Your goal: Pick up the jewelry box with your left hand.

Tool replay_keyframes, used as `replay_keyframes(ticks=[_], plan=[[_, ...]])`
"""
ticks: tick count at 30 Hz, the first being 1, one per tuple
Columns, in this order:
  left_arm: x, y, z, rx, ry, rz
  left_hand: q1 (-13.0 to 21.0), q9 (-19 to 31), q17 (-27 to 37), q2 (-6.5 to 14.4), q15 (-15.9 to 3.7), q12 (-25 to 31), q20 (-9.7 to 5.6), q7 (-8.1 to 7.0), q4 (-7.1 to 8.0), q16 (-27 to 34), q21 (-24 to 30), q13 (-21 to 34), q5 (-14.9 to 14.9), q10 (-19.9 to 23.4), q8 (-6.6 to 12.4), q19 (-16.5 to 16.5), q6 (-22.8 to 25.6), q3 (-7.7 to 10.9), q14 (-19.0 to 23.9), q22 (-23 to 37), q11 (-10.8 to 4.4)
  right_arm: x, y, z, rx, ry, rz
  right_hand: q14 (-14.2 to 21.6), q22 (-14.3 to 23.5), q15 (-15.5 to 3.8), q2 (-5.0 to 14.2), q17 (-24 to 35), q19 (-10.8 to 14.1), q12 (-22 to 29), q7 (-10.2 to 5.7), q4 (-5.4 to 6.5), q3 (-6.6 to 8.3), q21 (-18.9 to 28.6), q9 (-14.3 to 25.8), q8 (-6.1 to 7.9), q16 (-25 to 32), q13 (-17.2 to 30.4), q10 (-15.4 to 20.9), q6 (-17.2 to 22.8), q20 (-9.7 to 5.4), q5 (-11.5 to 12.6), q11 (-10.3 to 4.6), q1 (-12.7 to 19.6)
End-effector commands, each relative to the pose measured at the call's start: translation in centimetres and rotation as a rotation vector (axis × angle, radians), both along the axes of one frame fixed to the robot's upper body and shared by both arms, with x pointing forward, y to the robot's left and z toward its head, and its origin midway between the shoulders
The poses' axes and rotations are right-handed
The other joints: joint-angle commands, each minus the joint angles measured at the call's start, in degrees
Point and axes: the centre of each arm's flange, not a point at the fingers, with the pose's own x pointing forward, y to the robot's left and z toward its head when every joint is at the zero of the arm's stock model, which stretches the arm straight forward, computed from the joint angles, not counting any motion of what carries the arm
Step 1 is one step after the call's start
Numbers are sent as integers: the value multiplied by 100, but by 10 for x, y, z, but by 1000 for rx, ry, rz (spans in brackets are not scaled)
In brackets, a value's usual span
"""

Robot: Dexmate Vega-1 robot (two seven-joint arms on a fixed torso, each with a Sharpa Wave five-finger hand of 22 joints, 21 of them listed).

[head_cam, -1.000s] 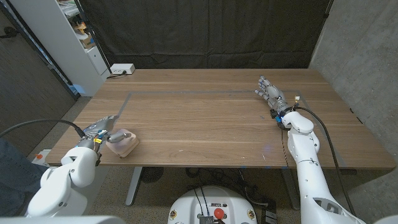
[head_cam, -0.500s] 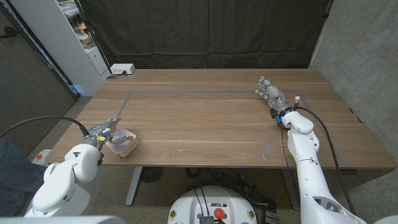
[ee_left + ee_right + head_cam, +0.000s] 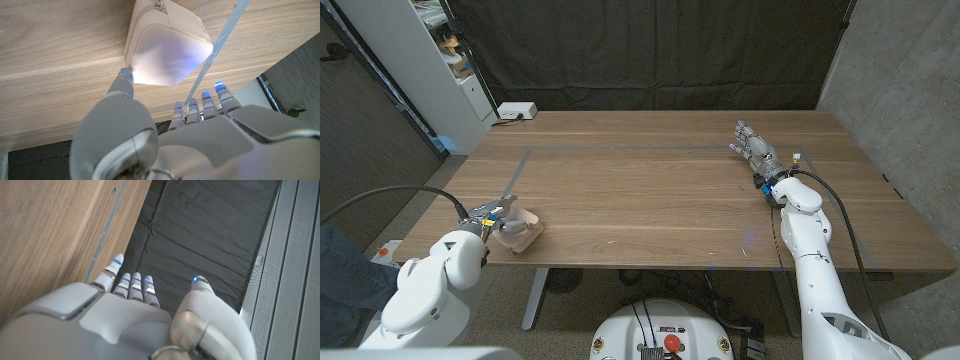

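- Head view: my left hand (image 3: pixel 492 216) sits at the near left corner of the brown wooden table (image 3: pixel 660 190), up against the small pale pink rounded-square jewelry box (image 3: pixel 521 229), which lies on the tabletop close to the near edge.
- Head view: my fingers seem to reach onto the box's left side, but the hand is small here and I cannot tell whether it grips.
- Head view: a thin grey tape line (image 3: pixel 610 149) marks a rectangle on the wood; the box lies just beside its near left end.
- Head view: my right hand (image 3: pixel 755 150) is over the far right part of the table, fingers extended and slightly apart, holding nothing, well apart from the box.
- Head view: a white power strip (image 3: pixel 515 111) lies at the far left corner, and a white shelf unit (image 3: pixel 430 60) stands beside the table.
- Left wrist view: the thumb tip touches one corner of the jewelry box (image 3: pixel 167 45); the other fingertips (image 3: pixel 202 102) lie extended side by side, near the box's other side without clearly touching it. The box rests on the wood, and the tape line runs past it.
- Right wrist view: my right hand (image 3: pixel 135 315) is spread, fingers straight and thumb held apart, with the table edge on one side and a black curtain (image 3: pixel 200 225) beyond.
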Motion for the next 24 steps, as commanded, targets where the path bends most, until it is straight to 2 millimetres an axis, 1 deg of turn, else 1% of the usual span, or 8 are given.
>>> replay_keyframes(ticks=[1, 6, 15, 24], plan=[[9, -4, -4, -6, 25, -7, 26, 15, 29, -50, -4, 18, 33, 24, 17, 9, 16, 28, 0, -49, 51, -24, -8, 9, -28, 33, 6, 2, -1, 0, 0, 6, -3, 16, 31, 19, 8, 12, 16, -20, -46, -15, -17, -20, 7, 0, 12, 10, 14, 28, 16, 19, 9, -27], [14, -7, -4, 17, 55, -10, 32, 16, 30, -46, -3, 21, 33, 23, 17, 9, 18, 30, 0, -53, 56, -21, -9, 12, -36, 34, 5, 3, -2, -1, 4, 7, -5, 15, 31, 24, 10, 11, 17, -20, -45, -16, -19, -22, 7, 0, 12, 10, 14, 28, 20, 19, 2, -29], [14, -10, -4, 39, 74, 18, 59, 17, 31, -23, -7, 24, 33, 8, 14, 14, 22, 37, 0, -73, 59, -16, -35, 25, -47, 36, 8, 4, -2, -2, 7, 7, 0, 17, 32, 26, 9, 10, 18, -21, -50, -20, -22, -26, 7, -3, 12, 10, 12, 21, 24, 19, 1, -30], [17, -14, -8, 34, 80, 18, 92, 17, 32, 4, 1, 27, 34, 11, 9, 22, 26, 44, -3, -94, 65, -12, -55, 41, -47, 38, 17, 7, 1, -2, 14, 11, 10, 16, 32, 25, 5, 7, 14, -22, -52, -27, -27, -33, 7, -2, 11, 11, 11, 22, 43, 20, 5, -30]])
